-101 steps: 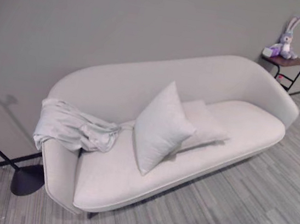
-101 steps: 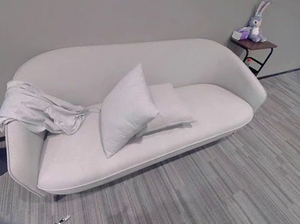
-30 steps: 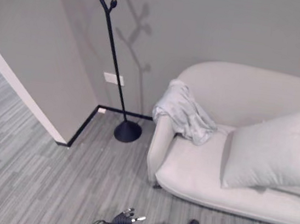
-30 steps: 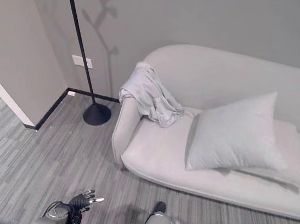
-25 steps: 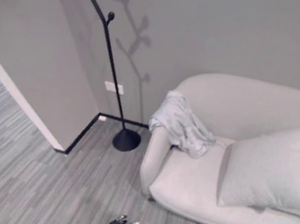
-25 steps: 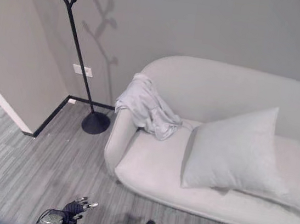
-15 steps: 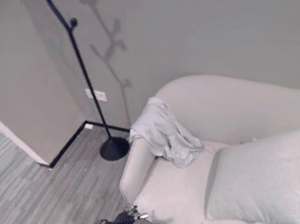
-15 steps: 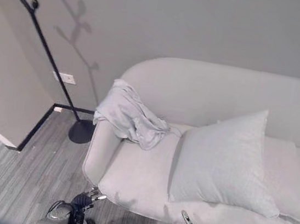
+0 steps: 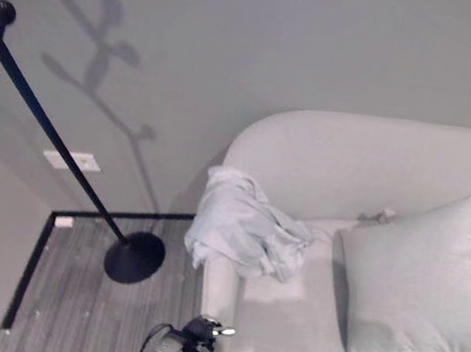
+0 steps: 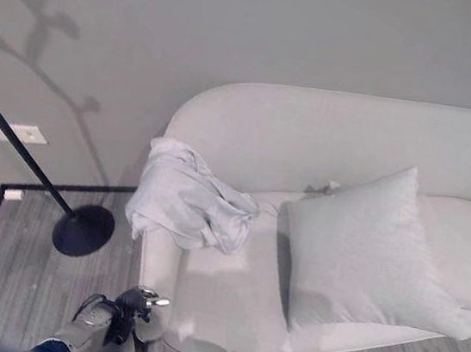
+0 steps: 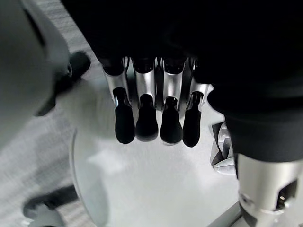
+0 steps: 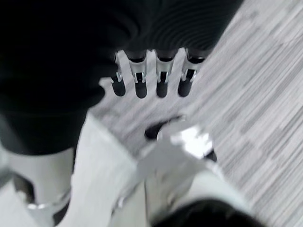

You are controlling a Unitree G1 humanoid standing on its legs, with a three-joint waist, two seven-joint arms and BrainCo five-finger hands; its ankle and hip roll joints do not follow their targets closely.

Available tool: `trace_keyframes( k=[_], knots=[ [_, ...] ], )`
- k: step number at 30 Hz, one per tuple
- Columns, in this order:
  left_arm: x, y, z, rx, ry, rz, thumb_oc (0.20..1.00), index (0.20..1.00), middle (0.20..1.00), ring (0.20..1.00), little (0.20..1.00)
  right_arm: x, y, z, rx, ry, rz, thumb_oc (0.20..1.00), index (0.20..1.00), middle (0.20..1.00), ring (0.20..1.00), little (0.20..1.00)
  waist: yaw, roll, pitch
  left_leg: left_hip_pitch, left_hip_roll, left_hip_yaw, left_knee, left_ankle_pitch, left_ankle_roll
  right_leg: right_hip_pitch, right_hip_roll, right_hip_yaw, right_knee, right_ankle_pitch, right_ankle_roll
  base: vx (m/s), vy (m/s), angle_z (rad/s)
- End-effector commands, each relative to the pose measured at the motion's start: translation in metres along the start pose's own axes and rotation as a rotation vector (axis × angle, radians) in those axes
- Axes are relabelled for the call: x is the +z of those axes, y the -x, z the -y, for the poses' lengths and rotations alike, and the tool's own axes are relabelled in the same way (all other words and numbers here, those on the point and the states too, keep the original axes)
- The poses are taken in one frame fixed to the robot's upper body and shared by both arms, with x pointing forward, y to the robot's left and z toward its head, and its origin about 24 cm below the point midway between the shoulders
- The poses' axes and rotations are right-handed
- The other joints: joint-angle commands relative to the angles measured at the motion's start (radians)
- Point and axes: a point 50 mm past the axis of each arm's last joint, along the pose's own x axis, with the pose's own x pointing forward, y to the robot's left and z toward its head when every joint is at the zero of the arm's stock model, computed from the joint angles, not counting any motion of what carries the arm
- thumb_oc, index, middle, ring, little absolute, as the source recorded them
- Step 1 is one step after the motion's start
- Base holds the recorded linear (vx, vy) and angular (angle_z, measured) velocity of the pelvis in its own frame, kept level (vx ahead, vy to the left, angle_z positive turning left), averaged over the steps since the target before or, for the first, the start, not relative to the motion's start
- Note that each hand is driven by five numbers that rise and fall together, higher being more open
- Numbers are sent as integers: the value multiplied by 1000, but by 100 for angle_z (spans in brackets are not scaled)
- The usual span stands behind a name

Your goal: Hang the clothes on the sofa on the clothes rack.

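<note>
A crumpled pale grey garment point(image 9: 245, 234) lies draped over the left arm of the white sofa point(image 9: 368, 159). The black clothes rack point(image 9: 42, 125) slants up from its round base point(image 9: 134, 256) on the floor, just left of the sofa arm. My left hand point(image 9: 202, 332) hangs low in front of the sofa arm, below the garment and apart from it. In the left wrist view its fingers point(image 11: 147, 118) are relaxed and hold nothing. The right hand's fingers point(image 12: 141, 80) hang straight over the floor, empty.
A large white pillow point(image 9: 416, 287) leans on the sofa seat to the right of the garment. A wall socket point(image 9: 72, 160) sits behind the rack pole. A wall corner with a dark skirting point(image 9: 27, 274) borders the striped grey floor at left.
The camera has come closer to the sofa's left end and swung, so the whole picture shifted. The garment still lies on the sofa arm. Both hands stay low.
</note>
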Motion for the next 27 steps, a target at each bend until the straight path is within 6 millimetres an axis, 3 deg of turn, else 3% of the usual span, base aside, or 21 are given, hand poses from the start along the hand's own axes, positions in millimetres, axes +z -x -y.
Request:
trace_keyframes(
  k=[1,3,6,7,8,9,11,14,17,20,23,27],
  knots=[
    [-4,6,-14,86,-7,25,1000,1000,1000,1000,1000,82,12,-13,-12,192,341,1000,1000,1000,1000,1000,-17,60,-37,-38,90,-42,-56,104,-53,-92,-37,-5,172,45,9,170,487,-46],
    [-17,12,-27,176,69,-6,1000,1000,1000,1000,1000,133,38,-35,3,369,601,1000,1000,1000,1000,1000,-17,64,-28,22,56,18,-94,65,-29,-138,-98,-89,263,51,6,127,445,-66],
    [-31,16,-31,229,176,-46,1000,1000,1000,1000,1000,181,82,-51,-5,453,897,1000,1000,1000,1000,1000,-25,52,-5,75,6,47,-132,46,-13,-204,-74,-166,245,14,5,37,279,-62],
    [-36,19,-34,244,204,-56,1000,1000,1000,1000,1000,198,103,-59,-9,519,1029,1000,1000,1000,1000,1000,-5,45,4,77,3,70,-123,30,-9,-197,-96,-252,206,5,9,-32,133,-59],
    [-36,19,-35,257,226,-45,1000,1000,1000,1000,1000,204,114,-61,-36,546,1105,1000,1000,1000,1000,1000,13,38,4,85,4,88,-111,17,-8,-152,-105,-344,144,-5,11,-46,50,-74],
    [-38,19,-34,262,239,-51,1000,1000,1000,1000,1000,209,119,-63,-67,595,1142,1000,1000,1000,1000,1000,26,30,3,89,6,108,-105,14,-8,-136,-118,-387,114,18,26,-28,-29,-94],
    [-41,19,-37,298,290,-62,1000,1000,1000,1000,1000,229,149,-80,-115,720,1303,1000,1000,1000,1000,1000,44,11,-3,96,8,123,-115,21,-14,-125,-95,-381,38,51,43,-6,-75,-36],
    [-47,23,-44,367,428,-46,1000,1000,1000,1000,1000,241,187,-98,-87,862,1509,1000,1000,1000,1000,1000,72,-1,-20,85,18,136,-132,33,-22,-90,-67,-386,-59,81,63,25,-61,-10],
    [-55,25,-44,375,438,-68,1000,1000,1000,1000,1000,238,193,-113,-12,973,1557,1000,1000,1000,1000,1000,94,-11,-22,69,21,127,-142,48,-30,-77,-43,-400,-87,81,62,17,-45,-5],
    [-57,26,-48,388,407,-71,1000,1000,1000,1000,1000,241,195,-124,-101,1194,1624,1000,1000,1000,1000,1000,118,-13,-20,47,26,112,-143,51,-36,-72,-30,-414,-109,76,62,17,-30,17],
    [-56,27,-50,397,407,-57,1000,1000,1000,1000,1000,241,193,-136,-105,1258,1644,1000,1000,1000,1000,1000,127,-12,-14,26,31,101,-129,51,-38,-78,-26,-418,-108,72,60,6,-23,21],
    [-51,31,-62,445,438,-3,1000,1000,1000,1000,1000,238,200,-174,-105,1528,1754,1000,1000,1000,1000,1000,195,-11,37,-59,48,73,-68,51,-48,-106,-25,-422,-99,61,52,-20,-40,12]
  ],
)
